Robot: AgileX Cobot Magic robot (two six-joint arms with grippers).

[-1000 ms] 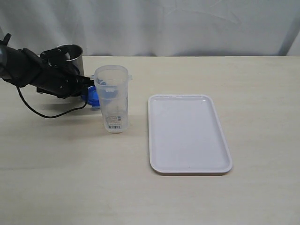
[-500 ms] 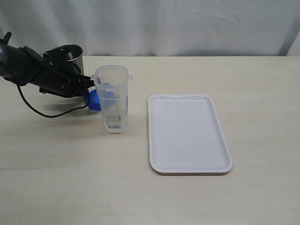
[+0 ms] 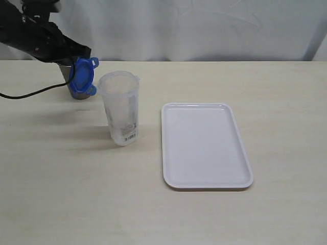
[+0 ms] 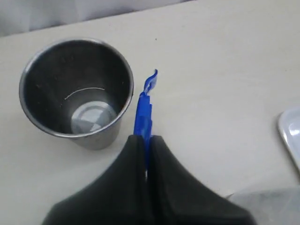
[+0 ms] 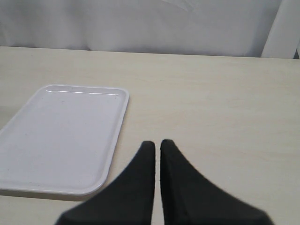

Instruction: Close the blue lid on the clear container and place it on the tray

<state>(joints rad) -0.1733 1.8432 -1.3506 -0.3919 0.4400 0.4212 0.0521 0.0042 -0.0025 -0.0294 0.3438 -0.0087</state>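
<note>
Near the clear container (image 3: 120,108), the blue lid (image 3: 82,75) is covering most of the metal cup (image 3: 75,95) — only its lower part is showing. The left arm (image 3: 30,33) is running off the picture's edge. The container's label (image 3: 130,136) is appearing too small to read; in the left wrist view the container is showing as a blur at the edge — the tray (image 4: 291,136) is being cropped to one corner

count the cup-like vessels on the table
2: the clear container stands left of the tray; a grey metal cup stands farther back left, partly hidden behind the blue lid.
</note>
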